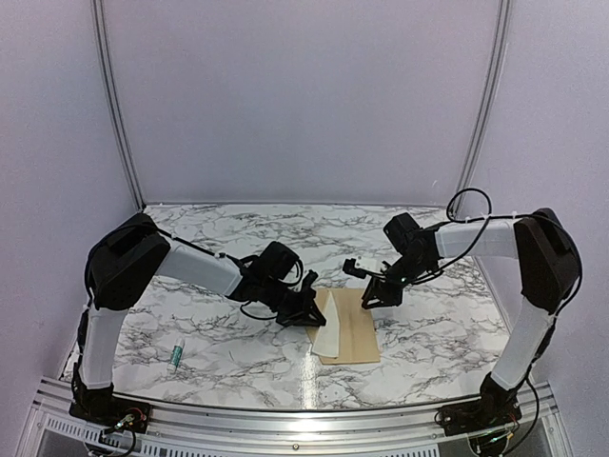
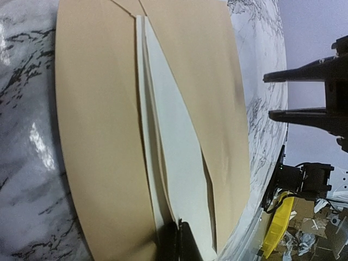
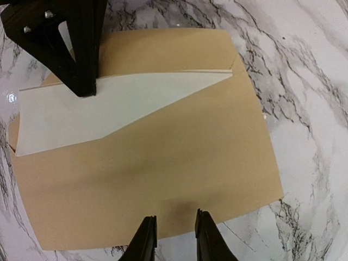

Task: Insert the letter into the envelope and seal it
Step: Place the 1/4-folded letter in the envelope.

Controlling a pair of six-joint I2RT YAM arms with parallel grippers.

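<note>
Letter (image 3: 81, 114): partly inside envelope (image 3: 163, 174), pale wedge showing (centre frame)
Left pincer (image 3: 84, 89): at the letter's edge; cannot tell its grip
Right pincer (image 3: 175, 236): narrowly parted, empty
Remaining: full insertion, sealing

- You are working on a white marble-patterned table top (image 1: 428, 324) with grey-black veins, and light glares off it in a few spots.
- Near the middle of it, somewhat toward the arm bases, you will find a flat, rectangular tan-brown kraft paper envelope (image 1: 357, 333) lying directly on the marble.
- A thin cream-white paper sheet (image 1: 326, 335) sits partly tucked inside that envelope. A long pale wedge of it shows, and one end pokes out past the envelope's left edge over the marble.
- Well apart on the left, near the front edge, a small white-and-green tube-like item (image 1: 176, 355) lies on the marble. It is too small for you to tell more.
</note>
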